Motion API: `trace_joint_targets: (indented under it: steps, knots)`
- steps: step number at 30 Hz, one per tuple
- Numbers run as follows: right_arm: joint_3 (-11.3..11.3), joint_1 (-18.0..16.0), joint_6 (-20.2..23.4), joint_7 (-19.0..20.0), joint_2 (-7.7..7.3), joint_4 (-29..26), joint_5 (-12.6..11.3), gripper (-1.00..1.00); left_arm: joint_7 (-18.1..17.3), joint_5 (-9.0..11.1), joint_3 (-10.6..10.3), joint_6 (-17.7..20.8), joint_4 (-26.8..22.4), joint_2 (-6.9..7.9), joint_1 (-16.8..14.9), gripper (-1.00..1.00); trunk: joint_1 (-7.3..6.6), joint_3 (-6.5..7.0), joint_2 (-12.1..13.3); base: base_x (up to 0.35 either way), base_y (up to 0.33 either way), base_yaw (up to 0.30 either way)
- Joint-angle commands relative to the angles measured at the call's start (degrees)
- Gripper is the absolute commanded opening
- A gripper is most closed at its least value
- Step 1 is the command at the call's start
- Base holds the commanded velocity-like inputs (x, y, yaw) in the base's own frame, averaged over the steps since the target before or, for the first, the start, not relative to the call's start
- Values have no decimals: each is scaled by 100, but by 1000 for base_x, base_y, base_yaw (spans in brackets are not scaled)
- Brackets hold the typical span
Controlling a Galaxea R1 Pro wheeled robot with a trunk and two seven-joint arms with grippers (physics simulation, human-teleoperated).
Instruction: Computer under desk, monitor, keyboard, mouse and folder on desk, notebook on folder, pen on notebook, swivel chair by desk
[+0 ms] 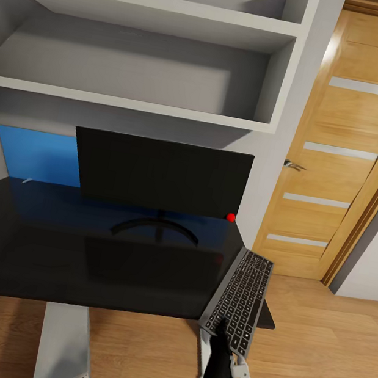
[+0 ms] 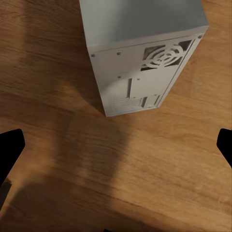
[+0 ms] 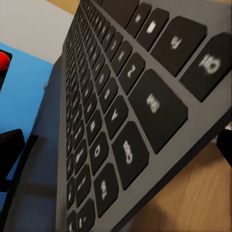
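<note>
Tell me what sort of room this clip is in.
Probably a home study corner or bedroom workspace: a glossy black desk carrying a monitor and keyboard, a computer tower on wood flooring, grey wall shelves above, and a wooden door alongside.

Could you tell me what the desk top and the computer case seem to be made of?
The desk looks like glossy black lacquer or glass: it mirrors the monitor and the blue panel. The computer looks like matte pale-grey painted sheet metal, judging by its screws and punched fan grille, though plastic is possible.

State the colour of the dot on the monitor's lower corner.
Red, clearest in the head view.
</note>
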Motion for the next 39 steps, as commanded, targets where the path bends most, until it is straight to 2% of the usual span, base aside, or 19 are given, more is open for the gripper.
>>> trace_joint_targets:
  steps: [1,23,39]
  knots:
    - [20,-5,-26,-50,-21,6,13,100,-1,55,3,-14,-8,-4,2,100,0,-5,-3,0,0,0]
    - [49,31,-65,-34,-29,-26,9,100,-2,55,2,-14,-8,2,3,100,0,-5,-3,0,0,0]
    - [45,111,-413,-51,-26,-378,8,100,-2,53,2,-23,-8,2,2,100,0,-5,-3,0,0,0]
